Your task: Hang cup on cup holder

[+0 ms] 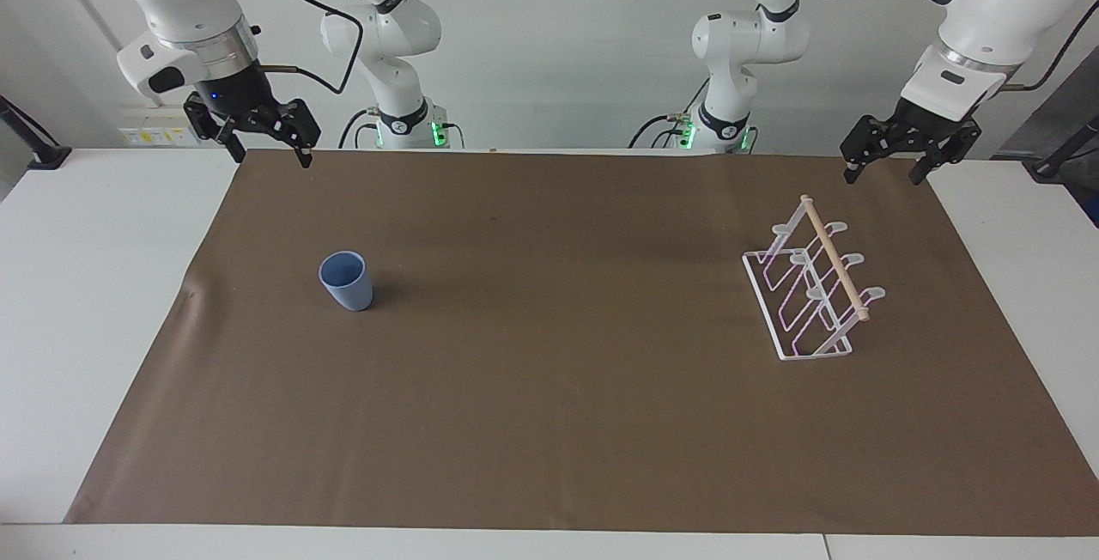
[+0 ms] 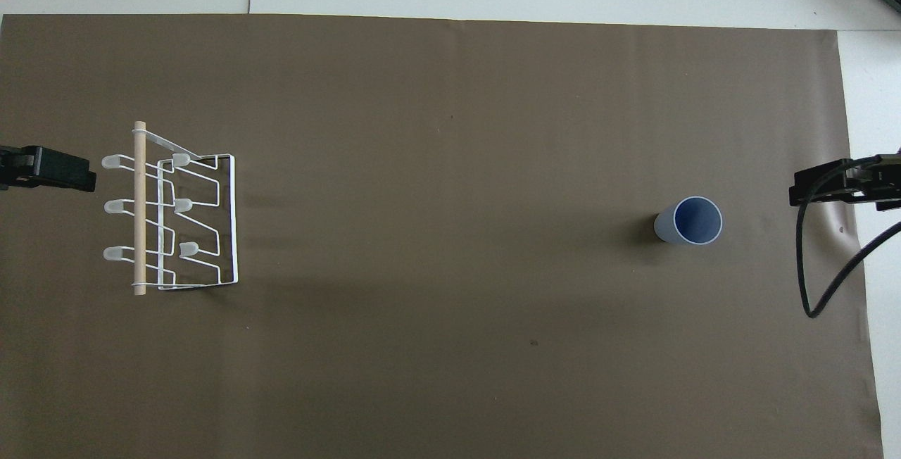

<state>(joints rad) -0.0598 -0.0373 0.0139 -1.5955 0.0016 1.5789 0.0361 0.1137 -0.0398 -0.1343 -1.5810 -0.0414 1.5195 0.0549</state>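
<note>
Cup (image 1: 347, 281) stands upright, mouth up, on the brown mat (image 1: 549, 423) toward the right arm's end of the surface (image 1: 103, 285), nothing touching it. Rack (image 1: 811, 289) sits well apart at the left arm's end, prongs slanting up under the wooden dowel (image 1: 833, 258), all prongs bare, so nothing is hung yet. Right tool (image 1: 264, 146) hangs over the mat edge at its own end, fingers spread, empty; it's the closer one to the cup, so likely it does the pick. Left tool (image 1: 889, 163) is up over the mat edge by the rack, fingers also spread, empty, waiting. Cup being mouth-up means it probably needs flipping to go over a prong.
</note>
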